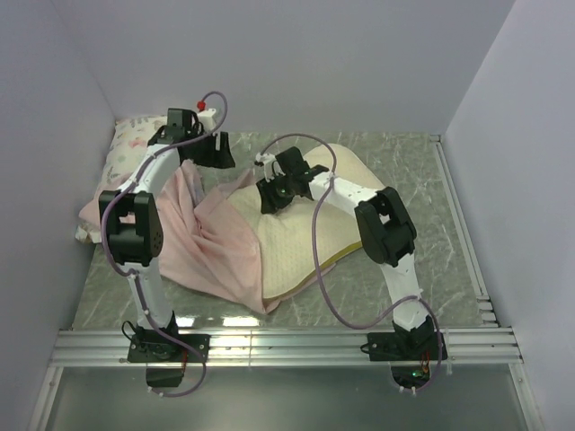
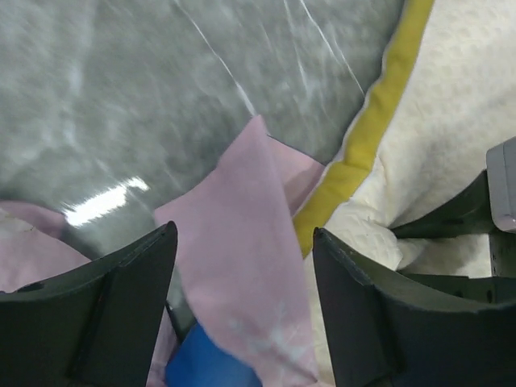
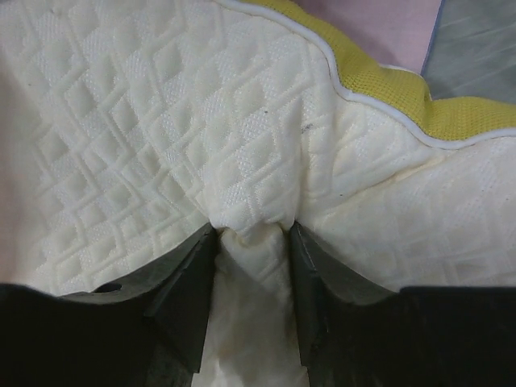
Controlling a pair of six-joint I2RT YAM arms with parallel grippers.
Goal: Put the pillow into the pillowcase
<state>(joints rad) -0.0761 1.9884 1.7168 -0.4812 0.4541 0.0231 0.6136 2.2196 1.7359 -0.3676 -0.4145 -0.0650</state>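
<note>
The cream dimpled pillow (image 1: 296, 242) with a yellow side band (image 2: 379, 121) lies mid-table, its left part under the pale pink pillowcase (image 1: 211, 242). My right gripper (image 1: 269, 196) is shut on a pinched fold of the pillow's top face (image 3: 161, 121), seen between its jaws (image 3: 251, 230). My left gripper (image 1: 218, 153) is at the far left of the pillow. Its jaws (image 2: 242, 238) stand wide apart with a loose pink flap of the pillowcase (image 2: 250, 193) between them, blue lining showing below. The flap touches neither finger.
A smaller white flower-print pillow (image 1: 135, 135) lies in the far left corner against the wall. Grey walls close in the left, back and right. An aluminium rail (image 1: 287, 346) runs along the near edge. Marble tabletop (image 1: 404, 171) shows to the right.
</note>
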